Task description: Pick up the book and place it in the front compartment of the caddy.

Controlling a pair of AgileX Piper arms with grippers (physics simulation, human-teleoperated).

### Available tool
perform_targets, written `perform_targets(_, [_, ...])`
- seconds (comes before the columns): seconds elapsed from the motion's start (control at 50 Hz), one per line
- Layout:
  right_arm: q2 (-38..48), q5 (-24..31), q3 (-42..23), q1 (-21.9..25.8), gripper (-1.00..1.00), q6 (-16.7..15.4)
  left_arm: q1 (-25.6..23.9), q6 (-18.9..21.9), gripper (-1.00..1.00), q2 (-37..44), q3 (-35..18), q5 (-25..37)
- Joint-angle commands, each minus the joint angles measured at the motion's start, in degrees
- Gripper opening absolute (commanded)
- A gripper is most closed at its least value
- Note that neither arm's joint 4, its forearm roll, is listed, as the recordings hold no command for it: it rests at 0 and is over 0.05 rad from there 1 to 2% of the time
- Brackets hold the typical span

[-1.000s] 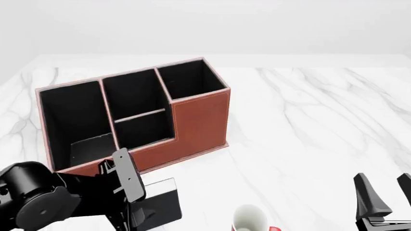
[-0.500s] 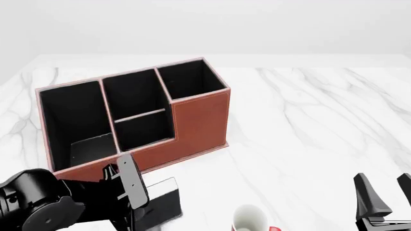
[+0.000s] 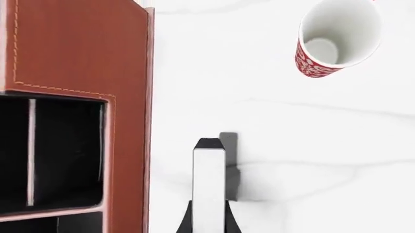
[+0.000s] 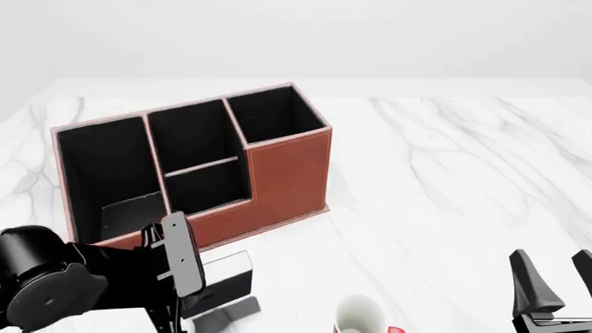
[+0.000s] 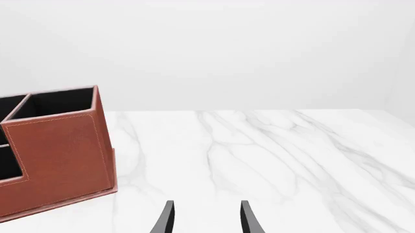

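Note:
My left gripper [image 4: 199, 281] is shut on the book [image 4: 229, 276], a thin black rectangle with a white band on its upper edge. The book hangs just above the table, near the front edge, with its shadow below it. The left wrist view shows the book [image 3: 209, 179] edge-on between the fingers. The red-brown caddy [image 4: 287, 173] stands behind and slightly left of it. Its front compartment [image 4: 208, 186] is the small low-walled black pocket, and it holds nothing. My right gripper [image 4: 556, 288] is open at the near right, holding nothing; in its own view the right gripper [image 5: 206, 219] points over bare marble.
A white-and-red mug [image 4: 361, 316] stands at the front edge, right of the book, and its open top shows in the left wrist view [image 3: 337, 36]. Nothing lies in the caddy's wide left pocket [image 4: 129, 211]. The white marble table [image 4: 444, 180] stretches to the right.
The left gripper has risen with the book clamped in it. The book has come off the table and left a shadow beneath. The right arm has not moved.

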Motion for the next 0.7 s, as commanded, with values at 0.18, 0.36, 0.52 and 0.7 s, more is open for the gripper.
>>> perform_targets(0.18, [-0.1, -0.01, 0.04, 0.01, 1.0, -0.15, 4.79, 8.59, -1.0, -1.03, -8.92, 7.6])
perform_targets(0.36, [-0.09, -0.01, 0.04, 0.0, 1.0, -0.15, 7.92, 12.51, -1.0, -0.22, -14.11, 10.69])
perform_targets(0.52, [-0.11, -0.01, 0.04, 0.0, 1.0, -0.15, 9.35, 14.62, -1.0, -0.21, -18.1, 13.25])
perform_targets(0.7, [-0.1, -0.01, 0.04, 0.01, 1.0, -0.15, 12.46, 17.26, -1.0, 1.71, -23.16, 14.65])
